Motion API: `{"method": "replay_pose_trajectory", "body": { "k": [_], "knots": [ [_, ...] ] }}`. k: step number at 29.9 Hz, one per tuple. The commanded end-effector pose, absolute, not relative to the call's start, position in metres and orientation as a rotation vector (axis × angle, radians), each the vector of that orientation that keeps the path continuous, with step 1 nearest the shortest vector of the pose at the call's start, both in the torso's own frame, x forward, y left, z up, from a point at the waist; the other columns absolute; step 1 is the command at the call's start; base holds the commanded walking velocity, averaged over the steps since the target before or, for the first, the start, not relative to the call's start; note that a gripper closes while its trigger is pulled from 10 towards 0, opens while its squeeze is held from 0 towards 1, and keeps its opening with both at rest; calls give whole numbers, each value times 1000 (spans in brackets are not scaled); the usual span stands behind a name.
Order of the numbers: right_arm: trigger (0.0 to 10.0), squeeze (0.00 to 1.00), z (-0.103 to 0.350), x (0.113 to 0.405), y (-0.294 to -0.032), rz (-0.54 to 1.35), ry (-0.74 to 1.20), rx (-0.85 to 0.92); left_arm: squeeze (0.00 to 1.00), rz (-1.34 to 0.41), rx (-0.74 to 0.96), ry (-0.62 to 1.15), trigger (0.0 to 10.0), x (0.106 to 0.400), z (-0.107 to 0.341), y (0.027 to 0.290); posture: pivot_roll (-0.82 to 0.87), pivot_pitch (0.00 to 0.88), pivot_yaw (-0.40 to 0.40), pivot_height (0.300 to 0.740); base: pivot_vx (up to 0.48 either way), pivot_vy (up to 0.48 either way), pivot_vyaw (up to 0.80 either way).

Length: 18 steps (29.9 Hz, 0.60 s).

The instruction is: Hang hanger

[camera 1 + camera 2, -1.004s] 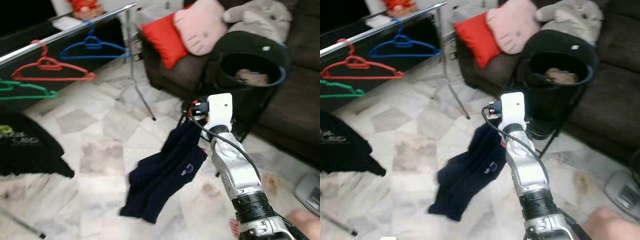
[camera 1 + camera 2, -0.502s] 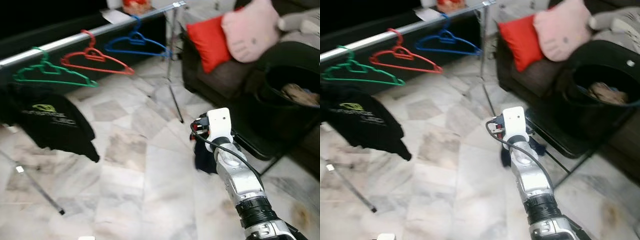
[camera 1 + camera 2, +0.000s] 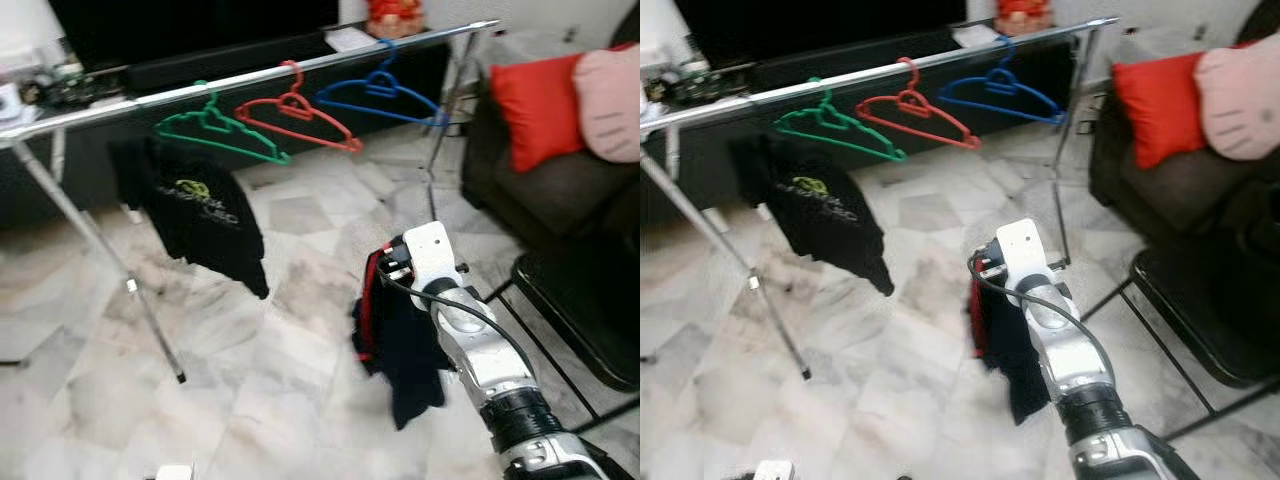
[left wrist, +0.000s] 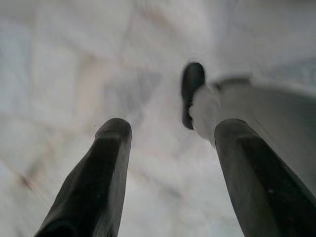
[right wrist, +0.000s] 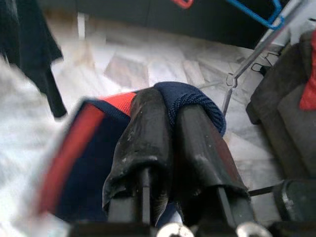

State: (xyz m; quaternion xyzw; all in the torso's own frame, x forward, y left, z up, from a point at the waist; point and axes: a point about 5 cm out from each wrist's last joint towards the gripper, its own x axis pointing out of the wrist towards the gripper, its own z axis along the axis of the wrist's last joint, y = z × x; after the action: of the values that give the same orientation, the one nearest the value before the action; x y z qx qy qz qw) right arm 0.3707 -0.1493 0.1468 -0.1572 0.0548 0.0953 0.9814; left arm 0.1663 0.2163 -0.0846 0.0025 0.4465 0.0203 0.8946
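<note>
While R fingers (image 5: 163, 143) pinch navy shirt (image 3: 405, 345) | rail (image 3: 250, 85) ahead w/ 3 hangers (image 3: 295, 110) | L fingers (image 4: 98, 173) spread

Red cushion (image 3: 532, 92) on dark sofa (image 3: 545, 190)

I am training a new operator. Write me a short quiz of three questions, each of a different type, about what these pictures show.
1. True or false: the right gripper is shut on a navy garment that hangs clear of the floor.
2. Which hanger on the metal rail has a black T-shirt below it?
A. blue hanger
B. green hanger
C. red hanger
3. Fill in: the left gripper points at the marble ____ with its fingers apart.

Key: 1 true; 2 B; 3 floor.
</note>
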Motion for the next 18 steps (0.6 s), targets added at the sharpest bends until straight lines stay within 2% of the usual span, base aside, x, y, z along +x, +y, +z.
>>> {"method": "replay_pose_trajectory", "body": {
  "k": [1,4,8,11,13,14,18],
  "knots": [
    [10000,0,151,372,-137,240,88,-328,0,39,30,937,10000,164,-84,224,-1,172,-1,740,0,0,775],
    [10000,0,145,372,-137,319,125,-410,0,10,51,881,10000,177,-76,231,1,172,-2,740,0,0,781],
    [10000,0,141,372,-139,399,162,-495,0,-59,96,804,10000,198,-65,224,3,174,-3,740,0,0,652],
    [10000,0,135,372,-143,472,223,-541,0,-138,153,664,10000,227,-43,227,9,177,-7,740,0,0,0],
    [10000,0,135,373,-144,475,230,-546,0,-150,162,640,10000,232,-38,228,9,177,-7,740,0,0,0],
    [10000,0,136,374,-146,494,241,-588,0,-189,172,557,10000,247,-24,229,12,180,-7,740,0,0,0],
    [10000,0,141,377,-145,558,243,-625,0,-265,208,421,10000,270,4,229,14,184,-8,740,0,0,0]
  ]
}}
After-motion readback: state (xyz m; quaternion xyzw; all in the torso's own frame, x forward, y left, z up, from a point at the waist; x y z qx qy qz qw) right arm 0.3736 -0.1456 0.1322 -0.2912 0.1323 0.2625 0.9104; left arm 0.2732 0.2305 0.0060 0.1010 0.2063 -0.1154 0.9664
